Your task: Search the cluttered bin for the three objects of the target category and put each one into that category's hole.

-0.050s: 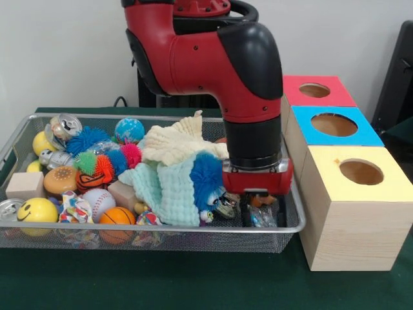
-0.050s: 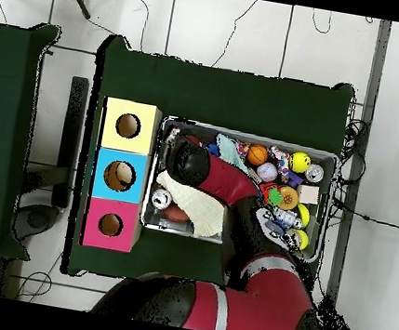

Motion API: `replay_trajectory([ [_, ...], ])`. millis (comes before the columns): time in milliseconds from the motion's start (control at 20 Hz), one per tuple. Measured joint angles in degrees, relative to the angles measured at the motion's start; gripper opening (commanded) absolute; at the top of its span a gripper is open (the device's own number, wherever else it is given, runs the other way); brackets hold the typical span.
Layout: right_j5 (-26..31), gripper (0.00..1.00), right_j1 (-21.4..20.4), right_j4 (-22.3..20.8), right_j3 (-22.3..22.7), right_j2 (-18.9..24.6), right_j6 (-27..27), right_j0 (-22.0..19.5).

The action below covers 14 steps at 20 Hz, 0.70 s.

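- The gripper [image 1: 263, 210] is reaching down into the wire bin [image 1: 293, 227] at the end nearest the wooden boxes; its black fingers [image 1: 282, 210] are sitting apart, with small crinkled items showing between them. Whether anything is being grasped cannot be told.
- The red and black arm [image 1: 213, 58] is descending from above and is covering part of the bin in the overhead view.
- Just beside the gripper, a blue fuzzy toy [image 1: 206, 173] is lying next to a mint-green cloth [image 1: 164, 190]; a cream cloth [image 1: 177, 142] is resting behind them.
- Further along the bin, balls are lying in a clutter: a baseball [image 1: 98, 199], a small basketball [image 1: 117, 216], a yellow smiley ball [image 1: 37, 210] and a blue globe ball [image 1: 130, 130], along with spiky toys, a wooden block [image 1: 25, 185] and crushed cans.
- Three boxes are standing in a row touching the bin's end, each with a round hole on top: yellow box [image 1: 352, 213], blue box [image 1: 335, 126], red box [image 1: 316, 90].
- All are sitting on the green tabletop [image 1: 193, 284].
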Motion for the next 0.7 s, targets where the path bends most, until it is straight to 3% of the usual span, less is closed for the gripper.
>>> replay_trajectory([
  [250,6.6,1.0,-1.7,1.4,-0.7,-1.3,0.0,1.5],
  [700,8.0,1.0,-2.5,1.6,-1.1,-1.9,0.0,2.6],
])
